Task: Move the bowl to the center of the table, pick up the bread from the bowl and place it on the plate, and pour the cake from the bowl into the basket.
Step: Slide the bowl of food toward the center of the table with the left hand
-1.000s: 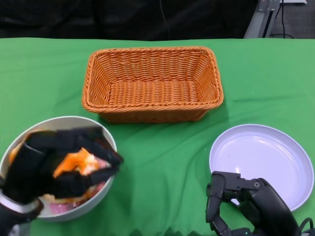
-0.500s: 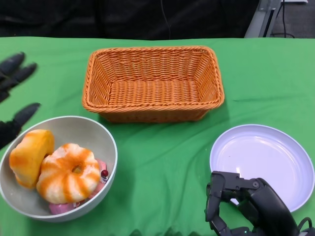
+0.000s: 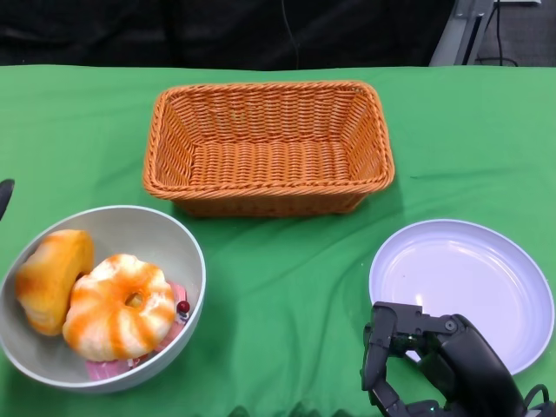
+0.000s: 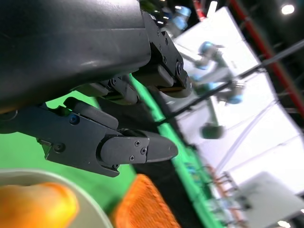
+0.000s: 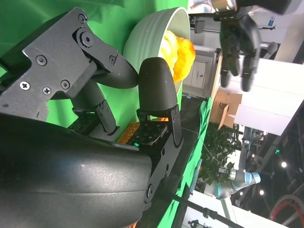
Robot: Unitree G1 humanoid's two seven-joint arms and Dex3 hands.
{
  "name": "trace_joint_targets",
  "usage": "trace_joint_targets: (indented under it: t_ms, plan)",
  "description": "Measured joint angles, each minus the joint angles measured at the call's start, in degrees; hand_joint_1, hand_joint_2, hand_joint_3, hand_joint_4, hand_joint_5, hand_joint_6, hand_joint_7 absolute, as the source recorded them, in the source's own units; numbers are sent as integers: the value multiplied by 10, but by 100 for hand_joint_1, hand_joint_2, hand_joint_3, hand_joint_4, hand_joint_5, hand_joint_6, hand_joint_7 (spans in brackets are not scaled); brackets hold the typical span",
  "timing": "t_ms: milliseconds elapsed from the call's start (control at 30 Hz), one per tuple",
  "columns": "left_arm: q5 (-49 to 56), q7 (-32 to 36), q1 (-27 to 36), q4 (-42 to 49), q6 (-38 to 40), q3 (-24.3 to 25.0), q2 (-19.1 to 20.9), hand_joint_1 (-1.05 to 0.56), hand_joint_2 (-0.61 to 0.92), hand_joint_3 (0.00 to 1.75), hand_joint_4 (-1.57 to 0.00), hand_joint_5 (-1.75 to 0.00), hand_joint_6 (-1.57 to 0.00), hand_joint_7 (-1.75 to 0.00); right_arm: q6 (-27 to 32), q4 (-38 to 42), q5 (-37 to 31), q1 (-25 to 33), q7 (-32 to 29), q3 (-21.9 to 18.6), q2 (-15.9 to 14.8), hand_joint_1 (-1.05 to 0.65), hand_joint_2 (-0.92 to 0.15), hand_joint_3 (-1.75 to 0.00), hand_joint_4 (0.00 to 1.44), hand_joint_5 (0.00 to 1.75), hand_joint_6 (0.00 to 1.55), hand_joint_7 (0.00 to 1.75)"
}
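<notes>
A grey bowl (image 3: 149,229) stands at the table's near left. It holds an orange bun (image 3: 50,278), a striped ring-shaped bread (image 3: 117,306) and something pink (image 3: 178,297) beneath them. Only a fingertip of my left hand (image 3: 3,196) shows at the left edge of the head view; the right wrist view has that left hand (image 5: 240,40) in the air above the bowl (image 5: 152,28), fingers spread and empty. My right hand (image 3: 433,363) sits low at the near right beside the white plate (image 3: 460,291), holding nothing. The left wrist view shows the bun (image 4: 33,206) and the bowl's rim (image 4: 90,209).
An orange wicker basket (image 3: 269,148) stands at the far middle, with nothing in it; the left wrist view catches its corner (image 4: 142,204). Green cloth covers the table, with bare cloth between bowl and plate.
My left hand has lifted off the bowl's contents and swung out to the left, nearly leaving the head view. Bowl, breads and right hand have stayed put.
</notes>
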Motion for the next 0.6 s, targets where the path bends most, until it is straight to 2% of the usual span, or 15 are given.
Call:
trace_joint_targets:
  t_ms: [100, 233, 400, 600]
  plan:
    - [17, 36, -5, 34, 4, -14, 5, -53, 92, 65, -53, -1, -50, -1, 0, 0, -1, 0, -1, 0, 2, -9, -40, -133, 85, 175, 75, 151]
    - [5, 39, -8, 59, 30, -16, 1, -50, 92, 65, -52, 0, -49, 0, 0, 0, -1, 0, -1, 0, 2, -10, -40, -134, 85, 175, 75, 151]
    - [-6, 39, -11, 70, 70, -24, -12, -56, 92, 64, -47, 0, -42, 0, 0, 0, 0, -1, 0, 0, 2, -9, -39, -134, 85, 175, 75, 151]
    - [-27, -1, -12, 73, 136, -32, -16, -56, 92, 64, -40, 0, -35, 0, 0, 0, 0, -3, 0, 0, 2, -9, -38, -135, 84, 175, 75, 151]
